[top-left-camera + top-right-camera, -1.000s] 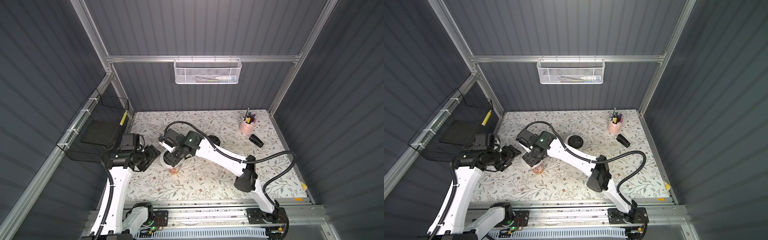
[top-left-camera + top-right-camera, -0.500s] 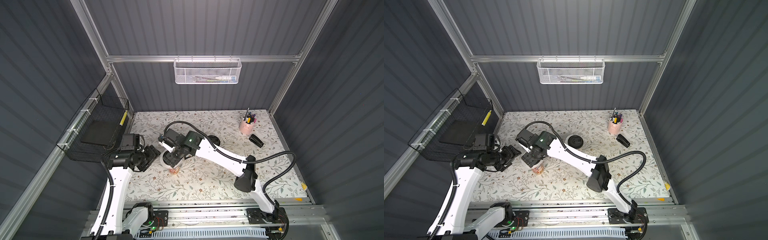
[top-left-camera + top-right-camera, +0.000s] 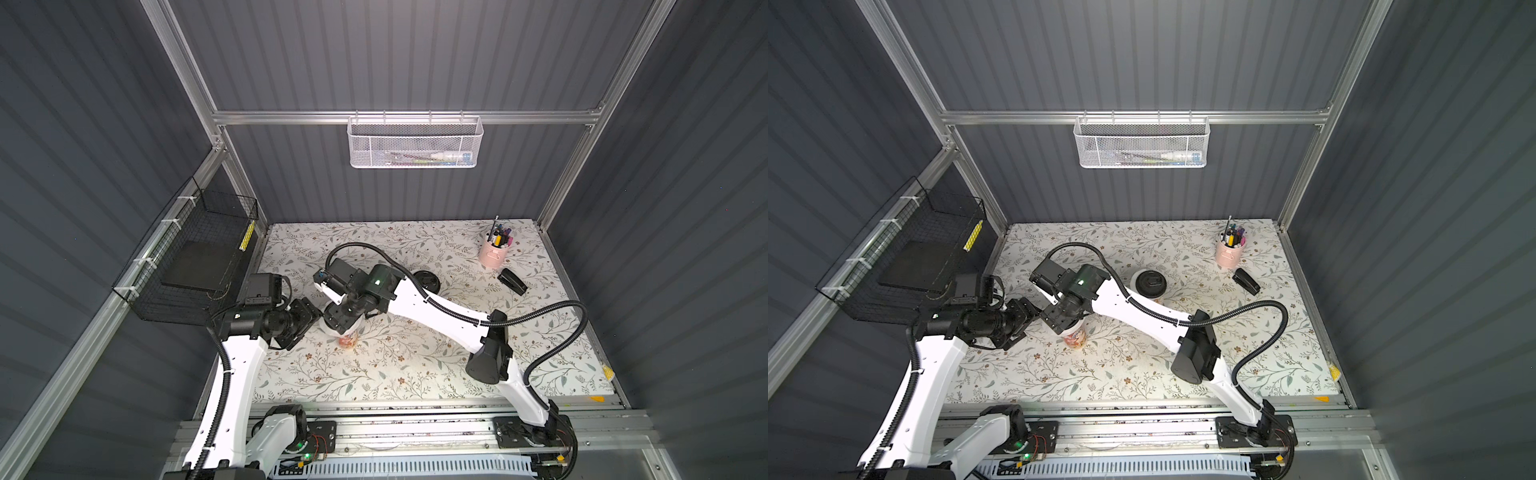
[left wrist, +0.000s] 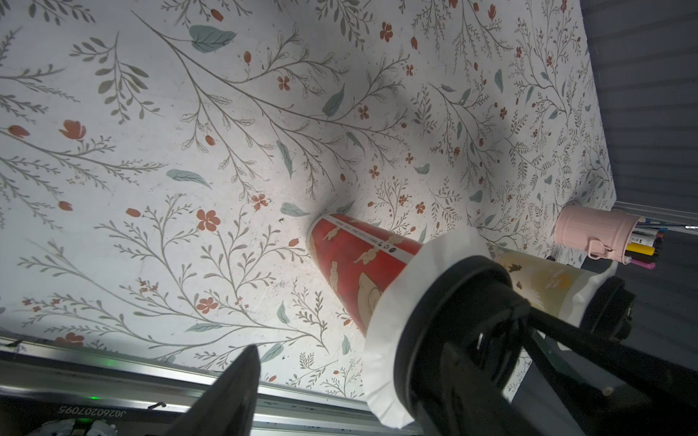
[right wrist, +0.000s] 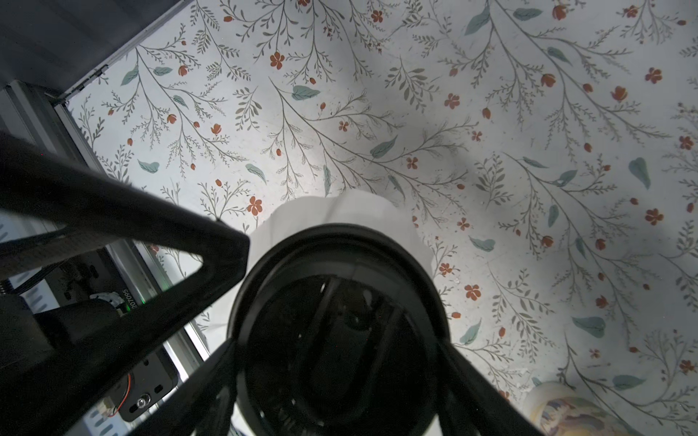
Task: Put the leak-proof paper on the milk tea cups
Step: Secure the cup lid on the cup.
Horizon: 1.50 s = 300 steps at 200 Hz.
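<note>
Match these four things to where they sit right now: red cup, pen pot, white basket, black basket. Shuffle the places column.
Things:
1. red cup
2. pen pot
3. white basket
4. black basket

Places:
A. hung on the left wall
B. under the right gripper
C. hung on the back rail
D. far right corner of the table

Pairs: 1-B, 2-D, 3-C, 4-A
</note>
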Each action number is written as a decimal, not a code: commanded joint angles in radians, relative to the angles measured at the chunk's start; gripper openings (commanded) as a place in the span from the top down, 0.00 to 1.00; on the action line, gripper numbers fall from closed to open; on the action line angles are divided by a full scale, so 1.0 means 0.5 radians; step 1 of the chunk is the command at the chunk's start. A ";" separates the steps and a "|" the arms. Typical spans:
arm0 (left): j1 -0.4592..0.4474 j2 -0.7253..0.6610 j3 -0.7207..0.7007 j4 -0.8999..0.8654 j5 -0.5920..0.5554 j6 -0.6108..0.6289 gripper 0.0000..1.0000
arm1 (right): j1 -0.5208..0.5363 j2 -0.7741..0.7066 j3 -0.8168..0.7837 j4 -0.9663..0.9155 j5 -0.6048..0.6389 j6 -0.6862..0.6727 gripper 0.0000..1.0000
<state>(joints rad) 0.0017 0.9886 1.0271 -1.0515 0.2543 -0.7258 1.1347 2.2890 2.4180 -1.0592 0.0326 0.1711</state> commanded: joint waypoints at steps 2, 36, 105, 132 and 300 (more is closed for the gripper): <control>0.012 -0.044 -0.037 -0.013 0.050 0.033 0.26 | 0.009 0.040 -0.147 -0.076 -0.048 -0.005 0.21; 0.012 -0.069 -0.081 0.013 0.093 0.017 0.28 | 0.009 0.020 -0.252 -0.063 -0.053 -0.014 0.22; 0.012 -0.081 -0.190 0.124 0.218 -0.011 0.31 | 0.012 -0.006 -0.377 -0.044 -0.065 -0.011 0.22; 0.012 -0.084 -0.262 0.172 0.243 -0.034 0.32 | 0.012 -0.011 -0.386 -0.043 -0.069 -0.007 0.22; 0.012 -0.133 -0.088 0.028 -0.192 -0.006 0.33 | 0.013 -0.093 -0.750 0.070 -0.132 0.019 0.24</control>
<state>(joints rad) 0.0010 0.9012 0.8745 -0.9203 0.3092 -0.7425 1.1332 2.1551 2.1254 -0.8253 0.0303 0.1673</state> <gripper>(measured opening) 0.653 0.765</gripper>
